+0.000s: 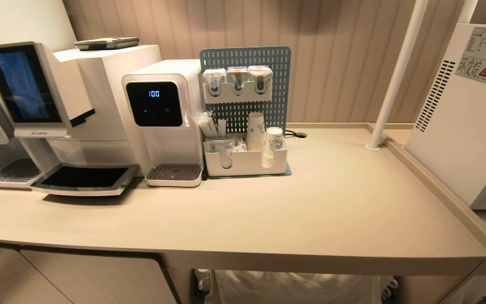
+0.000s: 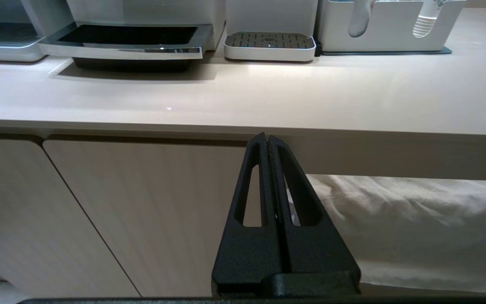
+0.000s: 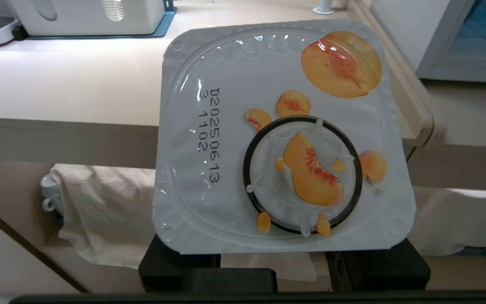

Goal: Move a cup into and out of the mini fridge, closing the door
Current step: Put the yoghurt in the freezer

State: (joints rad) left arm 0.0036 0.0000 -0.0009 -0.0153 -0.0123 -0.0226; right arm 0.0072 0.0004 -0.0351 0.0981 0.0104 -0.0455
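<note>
While it moves low in front of the counter's front edge, the right gripper (image 3: 274,257) is clamped on a square white yogurt cup (image 3: 283,139) with a foil lid showing orange peach slices. Its black fingers (image 3: 179,264) sit on two sides of the cup, and the lid faces the wrist camera, so the cup fills the space between them. The cup is in the air, not on the counter.

Over by the cupboard doors under the counter, the left gripper (image 2: 267,141) has its two black fingers pressed flat together with nothing between them.

Next comes the long beige counter (image 1: 310,211). At its right edge stands the white boxy mini fridge (image 1: 462,126) with vent slots and a warning sticker on its side. Its pale framed door (image 3: 466,46) with dark glass shows past the cup; I cannot tell if it is closed.

Along the back edge sit a white cup holder tray (image 1: 243,162) with paper cups, a white water machine (image 1: 163,109) and a coffee machine (image 1: 78,109).
</note>
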